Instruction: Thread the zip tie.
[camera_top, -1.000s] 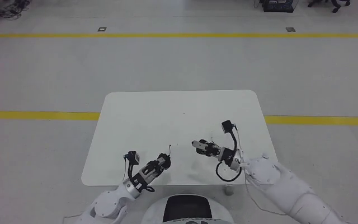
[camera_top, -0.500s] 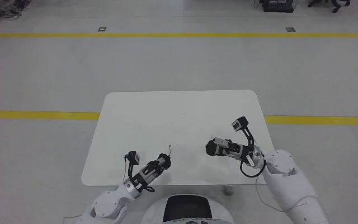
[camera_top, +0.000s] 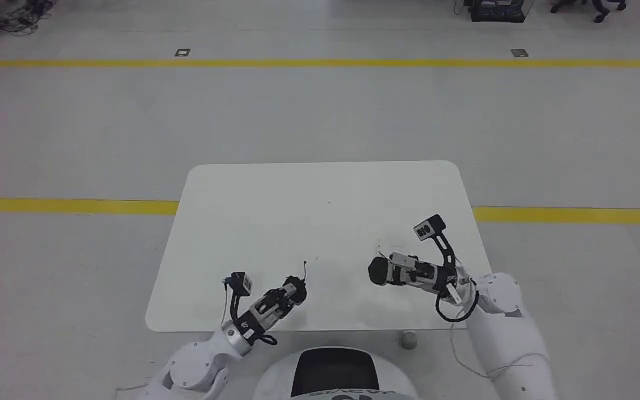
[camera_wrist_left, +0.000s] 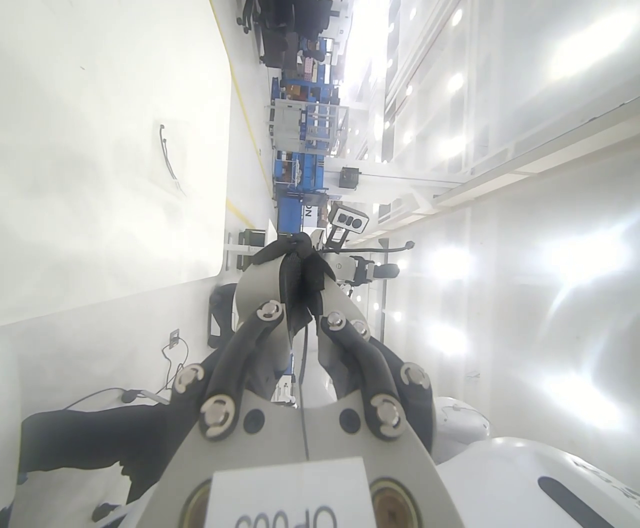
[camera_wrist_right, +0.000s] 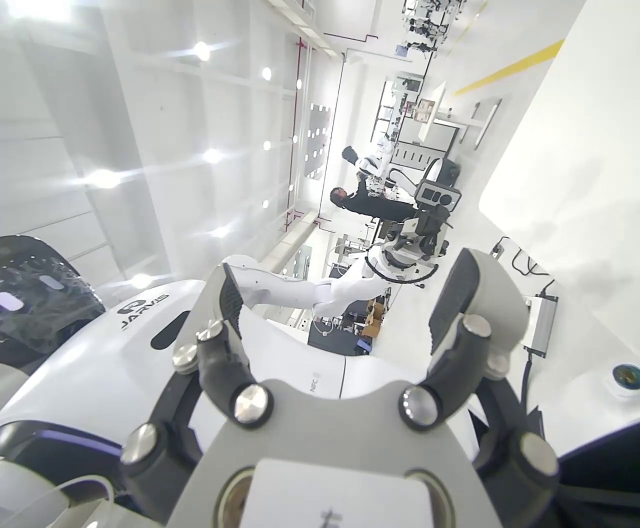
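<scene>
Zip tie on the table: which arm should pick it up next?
Right. The right end effector is open and empty; the left end effector is shut, so probably less ready for the zip tie.

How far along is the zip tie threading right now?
Done: the left end effector is shut on the zip tie. In hand: the right end effector is open, empty and apart from it. Remaining: no loop shows, so the tail must be threaded through the head.

Top camera looks down on the table (camera_top: 320, 200); close wrist cameras glimpse it sideways.
</scene>
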